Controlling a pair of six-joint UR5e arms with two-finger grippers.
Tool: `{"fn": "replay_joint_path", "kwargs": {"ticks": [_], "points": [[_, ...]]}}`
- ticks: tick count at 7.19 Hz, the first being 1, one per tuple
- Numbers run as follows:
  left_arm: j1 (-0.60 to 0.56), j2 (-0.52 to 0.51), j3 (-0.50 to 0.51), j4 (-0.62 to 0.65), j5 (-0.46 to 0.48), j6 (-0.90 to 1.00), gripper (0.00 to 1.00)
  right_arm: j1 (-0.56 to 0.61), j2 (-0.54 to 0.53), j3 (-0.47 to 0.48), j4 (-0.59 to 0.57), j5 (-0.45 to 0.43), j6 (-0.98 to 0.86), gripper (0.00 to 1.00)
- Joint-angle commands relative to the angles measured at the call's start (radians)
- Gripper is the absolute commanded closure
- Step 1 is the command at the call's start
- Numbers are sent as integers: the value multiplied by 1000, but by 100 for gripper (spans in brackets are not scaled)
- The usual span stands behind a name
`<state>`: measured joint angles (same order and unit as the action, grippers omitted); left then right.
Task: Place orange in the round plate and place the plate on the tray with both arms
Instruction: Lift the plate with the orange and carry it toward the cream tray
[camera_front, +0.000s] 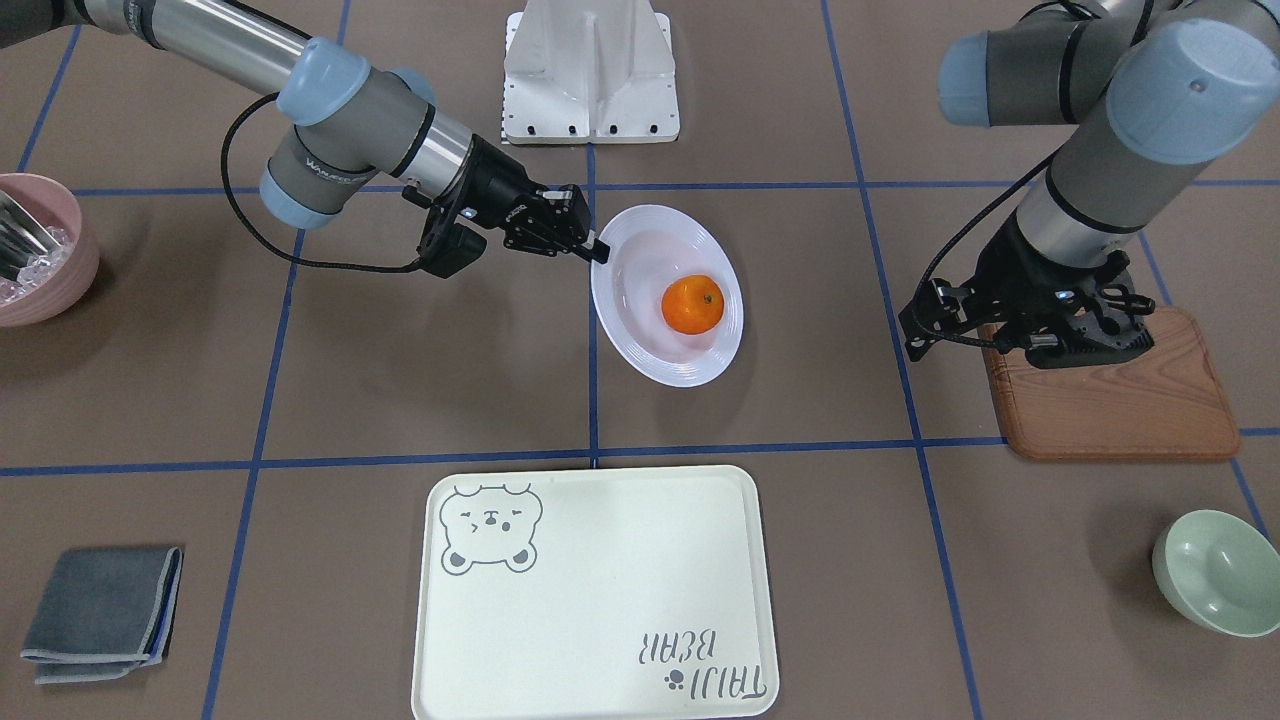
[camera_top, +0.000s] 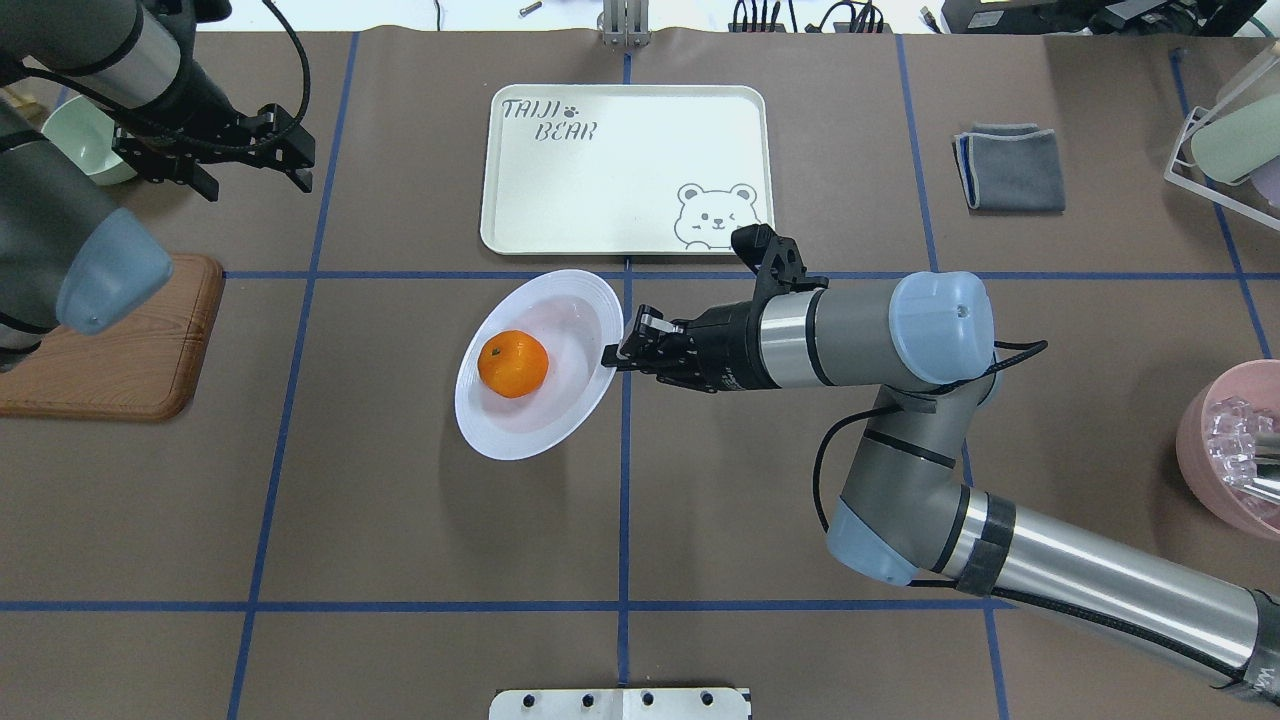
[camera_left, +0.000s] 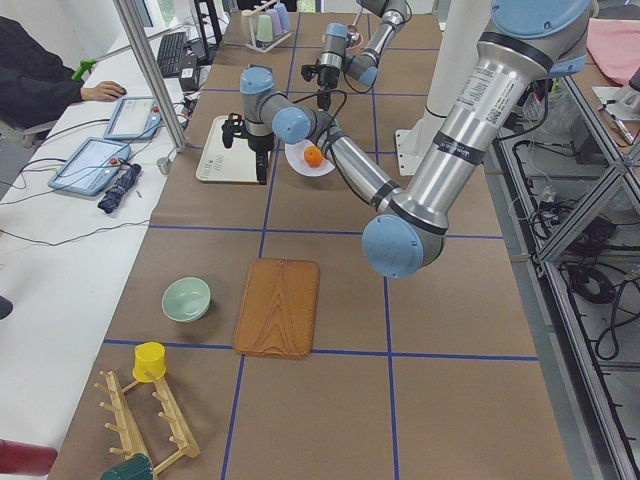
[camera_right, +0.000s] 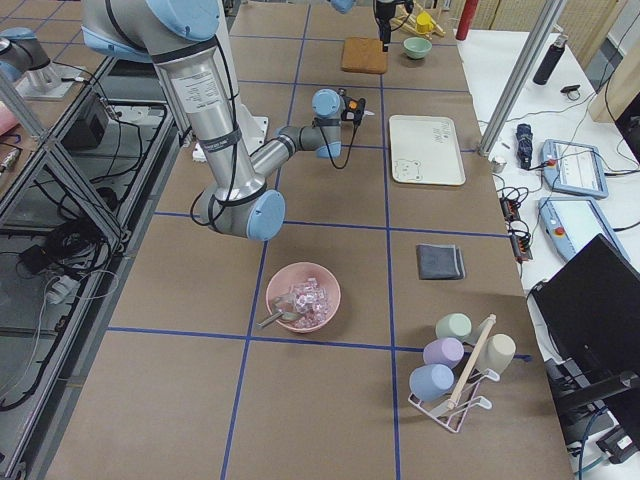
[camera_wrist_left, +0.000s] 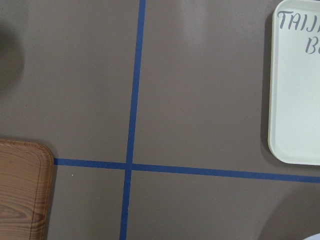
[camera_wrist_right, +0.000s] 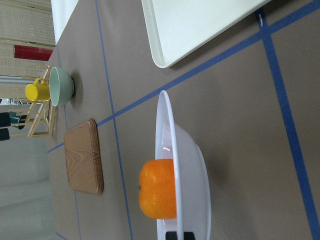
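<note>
You see the right pincer (camera_top: 612, 355) pinching the round plate (camera_top: 530, 432) by its rim, the orange (camera_top: 513, 363) inside, beside the tray (camera_top: 620, 190), but the left pincer (camera_front: 1085, 348) hangs wide open.

Right tool (camera_top: 612, 356) clamps the round plate (camera_top: 520, 428); left tool (camera_top: 258, 186) hangs spread.
</note>
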<state>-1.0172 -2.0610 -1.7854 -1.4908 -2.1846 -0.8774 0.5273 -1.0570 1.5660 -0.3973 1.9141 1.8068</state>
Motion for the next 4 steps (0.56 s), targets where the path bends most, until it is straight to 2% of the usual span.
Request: {"fn": "replay_joint_path", "kwargs": {"ticks": [1,2,4], "points": [[-1,-1,1,0,0,0,2,11,-27,-3,92,-22,44,100],[-1,-1,1,0,0,0,2,22,-28,-4,97,-58,57,100],[-6,-2,1,3,2,0,2,33,-29,-9,101,-186,101,100]]}}
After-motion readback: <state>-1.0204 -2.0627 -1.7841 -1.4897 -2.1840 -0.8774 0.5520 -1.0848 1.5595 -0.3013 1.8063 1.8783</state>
